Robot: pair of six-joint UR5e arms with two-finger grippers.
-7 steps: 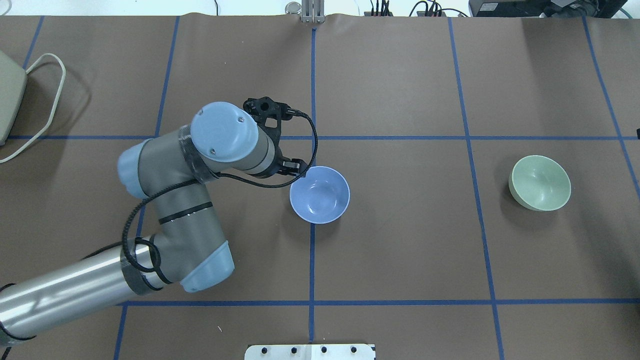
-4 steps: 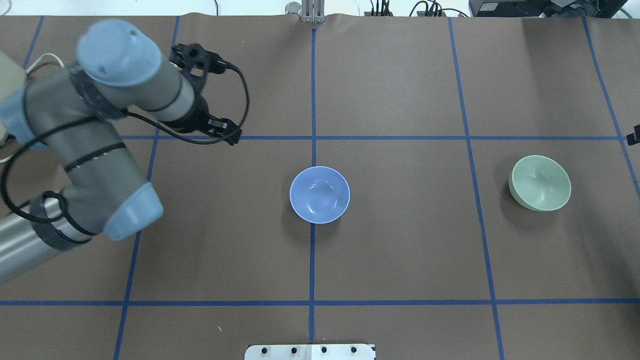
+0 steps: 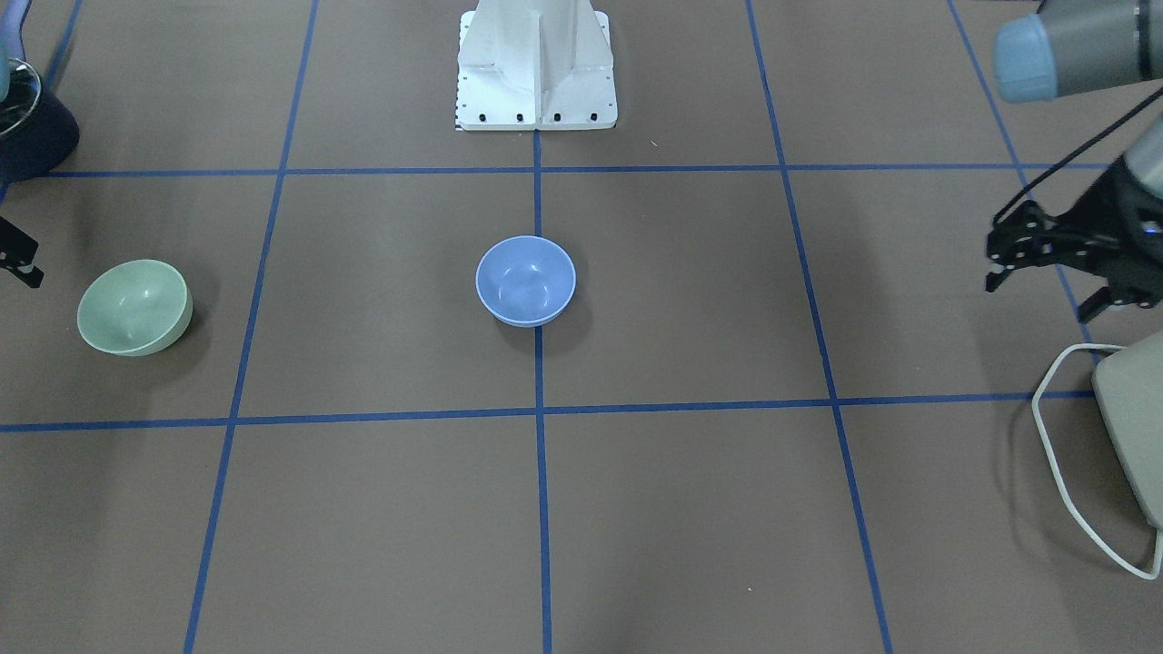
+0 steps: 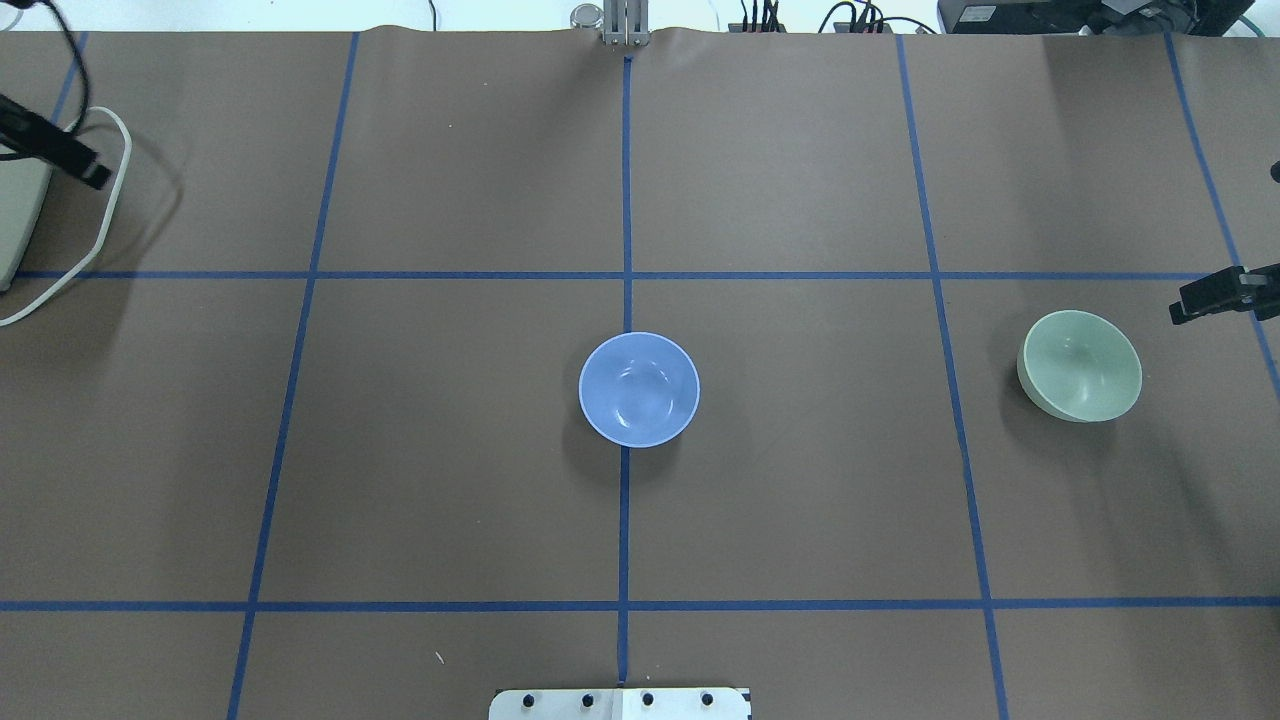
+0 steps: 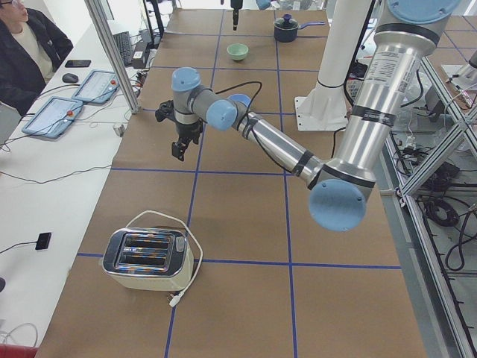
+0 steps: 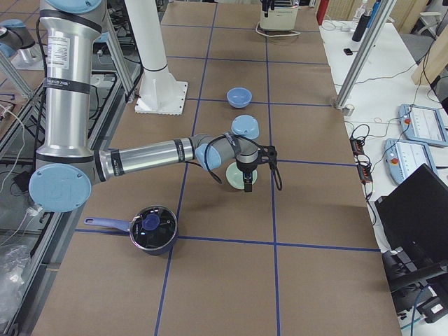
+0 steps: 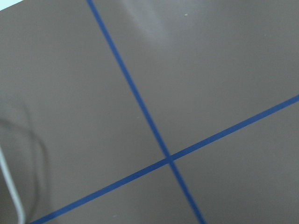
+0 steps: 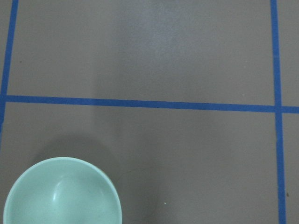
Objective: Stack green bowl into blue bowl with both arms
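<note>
The blue bowl (image 4: 639, 389) stands upright at the table's middle, on the centre line, and shows in the front view (image 3: 525, 281) too. The green bowl (image 4: 1080, 365) stands upright at the right side; it also shows in the front view (image 3: 134, 306) and the right wrist view (image 8: 63, 193). My right gripper (image 4: 1215, 295) hangs just beyond the green bowl, apart from it; its jaws are open. My left gripper (image 3: 1086, 307) is far off at the table's left edge (image 4: 60, 155), open and empty.
A toaster (image 5: 149, 257) with a white cord lies at the table's left end, under the left gripper's side. A dark pot with a lid (image 6: 152, 227) stands near the right end. The white robot pedestal (image 3: 536, 64) stands at the near edge.
My left gripper was at the blue bowl's rim, let it go and swung away left to the table's edge. The blue bowl stayed put. My right gripper has come in near the green bowl.
</note>
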